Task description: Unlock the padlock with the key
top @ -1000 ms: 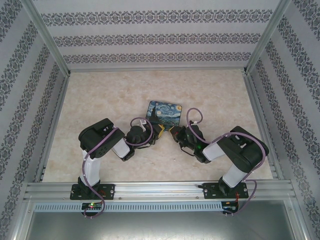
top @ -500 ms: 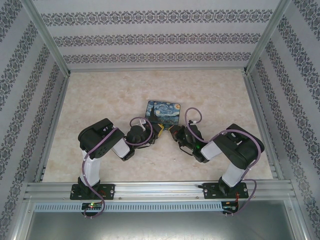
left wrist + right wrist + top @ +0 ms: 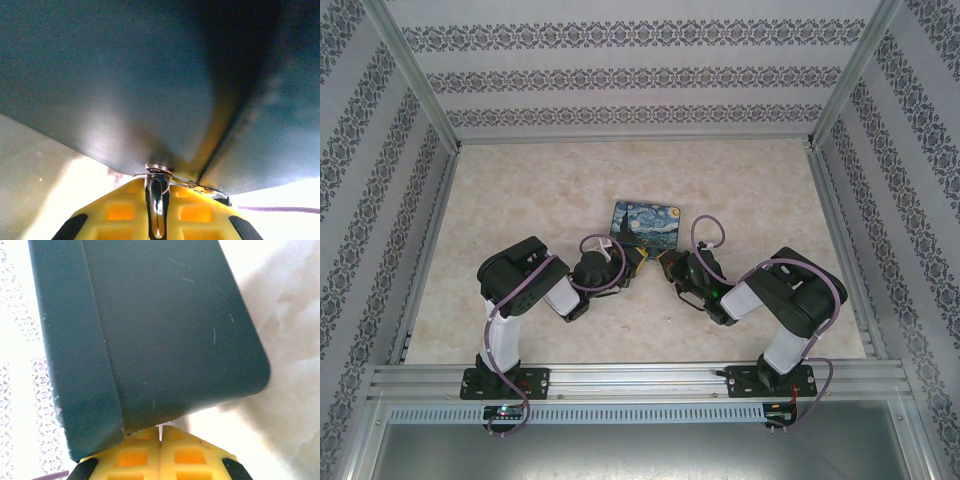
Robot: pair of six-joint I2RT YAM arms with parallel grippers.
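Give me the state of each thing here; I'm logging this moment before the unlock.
left gripper: shut on the padlock, gripping its shackle.
right gripper: shut, fingertips together by the tin.
padlock: cannot tell whether locked.
tin: closed, painted lid up.

And the left arm (image 3: 515, 285), based at seven o'clock, aims its left gripper (image 3: 640, 261) toward two o'clock, pinching the padlock (image 3: 156, 210); the right arm (image 3: 790, 300) mirrors from five o'clock, right gripper (image 3: 663, 264) fully closed, aimed at ten o'clock.
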